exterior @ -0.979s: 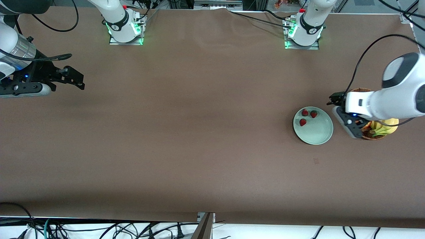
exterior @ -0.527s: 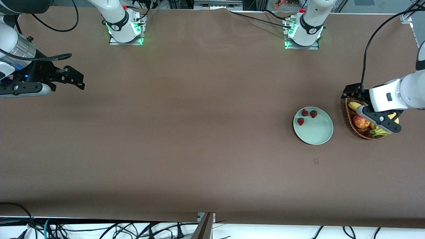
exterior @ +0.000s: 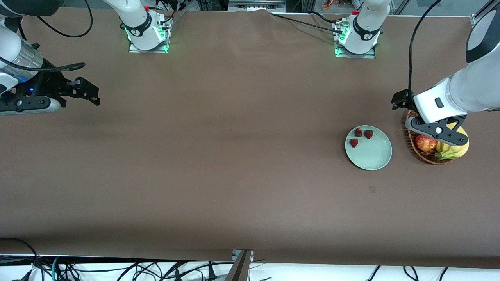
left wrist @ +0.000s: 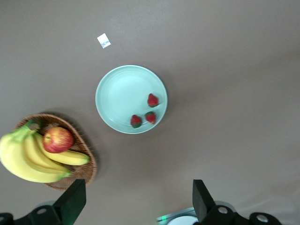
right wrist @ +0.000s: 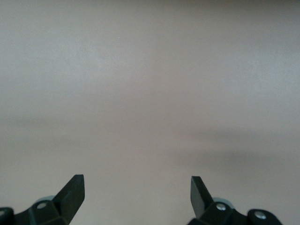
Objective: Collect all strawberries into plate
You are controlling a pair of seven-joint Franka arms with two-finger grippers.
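Three strawberries [exterior: 358,132] [exterior: 368,134] [exterior: 354,143] lie in the pale mint-green plate [exterior: 375,158], on the part of it farthest from the front camera. In the left wrist view the strawberries [left wrist: 153,100] [left wrist: 136,121] [left wrist: 150,117] lie together near the rim of the plate [left wrist: 119,93]. My left gripper [exterior: 436,132] is up in the air over the wicker basket, open and empty; in its own view [left wrist: 138,202] its fingers stand wide apart. My right gripper [exterior: 95,93] waits open and empty over bare table at the right arm's end, also seen in its own view [right wrist: 137,193].
A brown wicker basket [exterior: 411,142] with a red apple [exterior: 425,143] and bananas [exterior: 453,150] stands beside the plate toward the left arm's end; the left wrist view shows the basket [left wrist: 89,164]. A small tag [exterior: 371,189] lies nearer the front camera than the plate.
My left gripper has moved away from beside the plate to over the basket and turned. One strawberry has shifted slightly in the plate. The right arm has not moved.
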